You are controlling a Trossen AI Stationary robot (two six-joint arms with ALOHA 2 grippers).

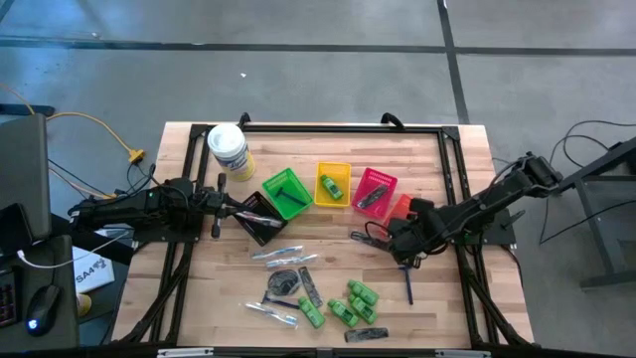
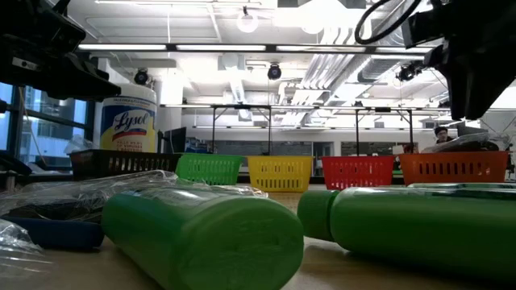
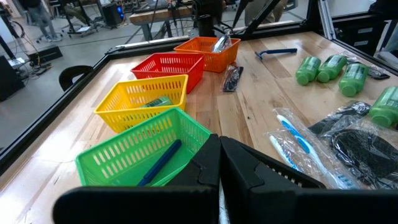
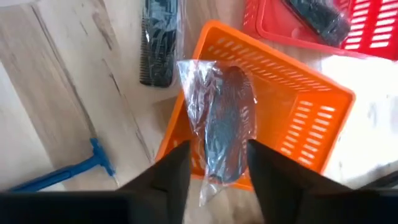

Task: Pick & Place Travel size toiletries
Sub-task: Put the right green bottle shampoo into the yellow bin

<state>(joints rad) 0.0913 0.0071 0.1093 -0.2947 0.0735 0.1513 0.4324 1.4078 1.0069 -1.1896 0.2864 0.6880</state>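
Half hidden by the right gripper point(image 4: 211, 163), the orange basket point(image 4: 298, 118) sits under it — fingers apart and empty, a dark packet point(image 4: 227, 124) in crinkled clear wrap, lying in the basket. Left gripper point(image 3: 219, 163), pressed together, hovers by the green basket point(image 3: 134, 152).

Bright ceiling lamps point(image 2: 247, 20) (glaring); near bottles point(image 2: 205, 234) blurred.

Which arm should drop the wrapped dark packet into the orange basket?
Right. The right gripper is empty, directly over the wrapped dark packet in the orange basket. The left gripper is by the black basket, far off.
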